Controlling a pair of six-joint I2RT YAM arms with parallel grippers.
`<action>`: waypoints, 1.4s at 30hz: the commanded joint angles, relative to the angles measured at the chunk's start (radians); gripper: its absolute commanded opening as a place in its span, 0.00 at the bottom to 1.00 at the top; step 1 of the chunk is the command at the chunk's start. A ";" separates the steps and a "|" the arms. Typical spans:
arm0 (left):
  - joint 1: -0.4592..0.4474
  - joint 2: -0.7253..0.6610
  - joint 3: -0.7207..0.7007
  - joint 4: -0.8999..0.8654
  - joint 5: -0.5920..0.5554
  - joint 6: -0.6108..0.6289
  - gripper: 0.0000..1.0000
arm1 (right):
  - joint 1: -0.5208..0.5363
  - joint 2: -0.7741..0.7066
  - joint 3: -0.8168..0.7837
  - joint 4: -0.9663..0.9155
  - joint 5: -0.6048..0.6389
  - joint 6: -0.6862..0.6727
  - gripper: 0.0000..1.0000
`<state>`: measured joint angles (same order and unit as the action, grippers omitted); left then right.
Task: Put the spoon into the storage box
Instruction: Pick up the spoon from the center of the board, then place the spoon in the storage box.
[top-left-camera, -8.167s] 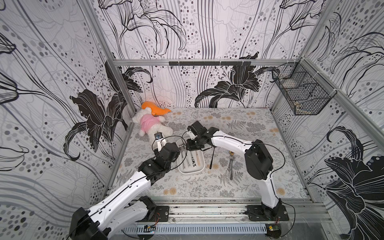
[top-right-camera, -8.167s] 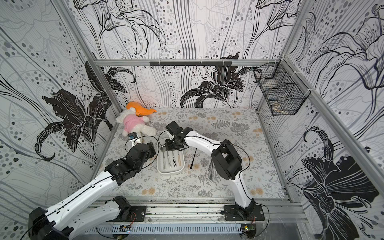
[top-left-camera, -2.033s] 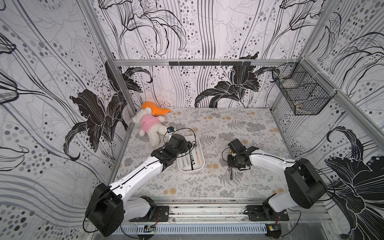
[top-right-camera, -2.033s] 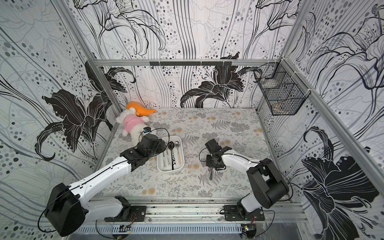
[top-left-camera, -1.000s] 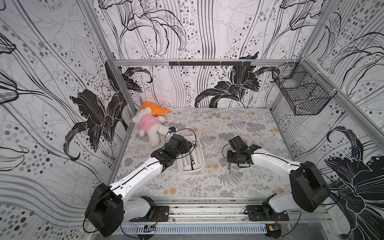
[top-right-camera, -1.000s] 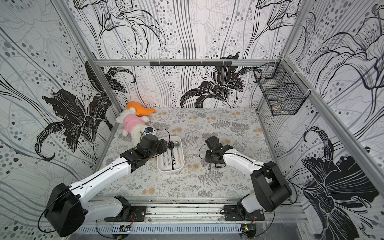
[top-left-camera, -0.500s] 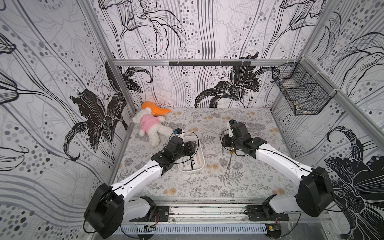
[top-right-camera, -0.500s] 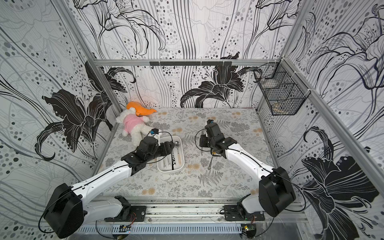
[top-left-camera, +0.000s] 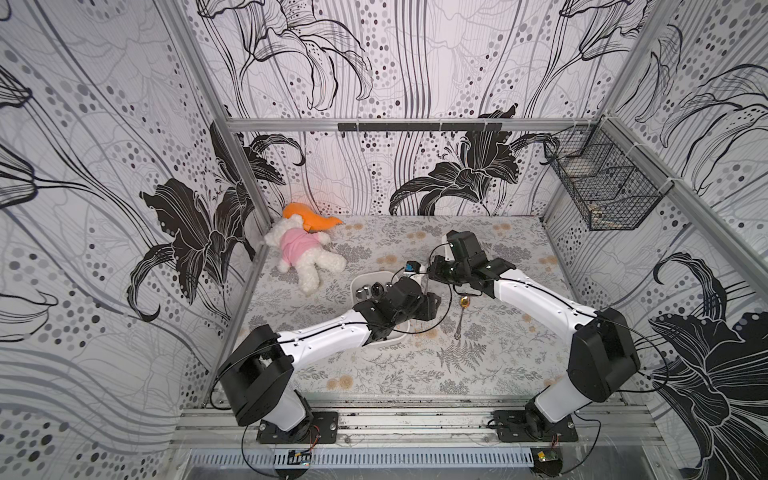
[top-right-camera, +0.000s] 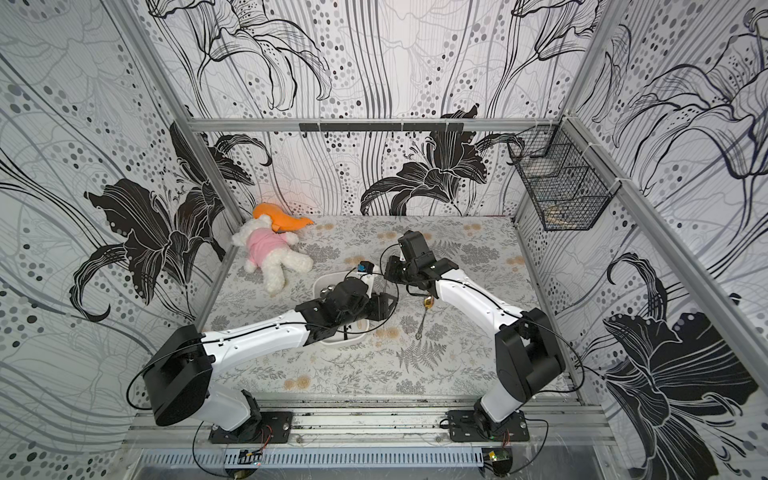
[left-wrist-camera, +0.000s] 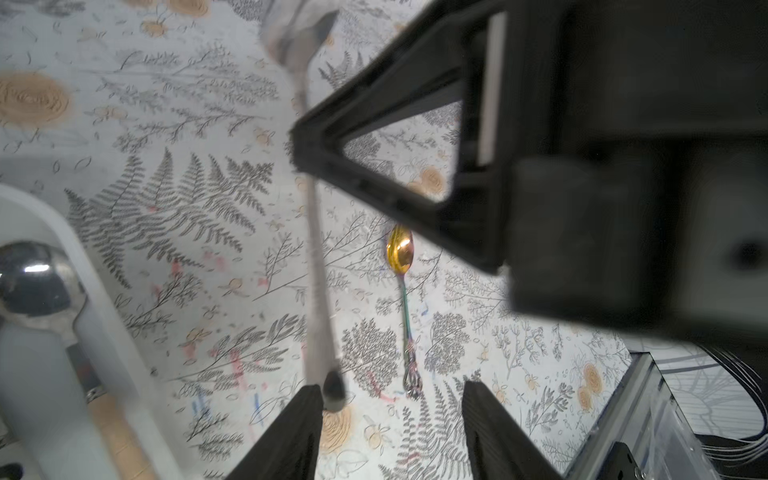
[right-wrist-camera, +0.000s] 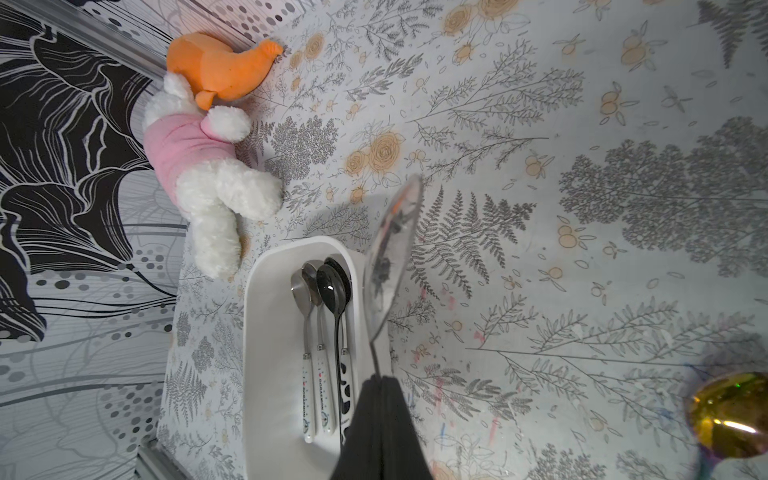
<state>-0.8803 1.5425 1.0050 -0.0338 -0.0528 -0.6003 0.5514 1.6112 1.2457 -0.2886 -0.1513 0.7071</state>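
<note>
My right gripper (right-wrist-camera: 380, 384) is shut on the thin neck of a silver spoon (right-wrist-camera: 392, 249), which it holds in the air beside the right rim of the white storage box (right-wrist-camera: 270, 332). Several spoons lie inside the box. In both top views the right gripper (top-left-camera: 434, 274) (top-right-camera: 390, 270) hangs at the box's far right corner. My left gripper (top-left-camera: 428, 307) (left-wrist-camera: 390, 399) is open over the mat just right of the box, and the held spoon's handle (left-wrist-camera: 318, 266) hangs just off its left finger. A gold spoon (left-wrist-camera: 400, 251) (top-left-camera: 461, 316) lies on the mat to the right.
A white plush toy in pink (top-left-camera: 301, 253) and an orange plush (top-left-camera: 309, 216) lie at the back left. A black wire basket (top-left-camera: 602, 187) hangs on the right wall. The left arm (top-left-camera: 324, 336) crosses the near end of the box.
The right gripper has risen and moved back and right, away from the box, now holding the silver spoon. The left gripper has swung right across the box, still open.
</note>
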 joint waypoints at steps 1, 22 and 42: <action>0.001 0.035 0.051 -0.070 -0.130 0.027 0.60 | 0.002 0.015 0.029 -0.039 -0.027 0.044 0.00; -0.057 0.171 0.201 -0.252 -0.325 0.025 0.25 | 0.003 0.012 0.003 -0.046 -0.037 0.034 0.00; 0.092 -0.142 -0.181 -0.075 -0.055 -0.148 0.00 | 0.001 -0.198 -0.166 0.141 0.111 -0.310 0.31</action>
<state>-0.8280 1.4754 0.8757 -0.2165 -0.2146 -0.6823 0.5514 1.4624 1.1294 -0.2111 -0.1219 0.4847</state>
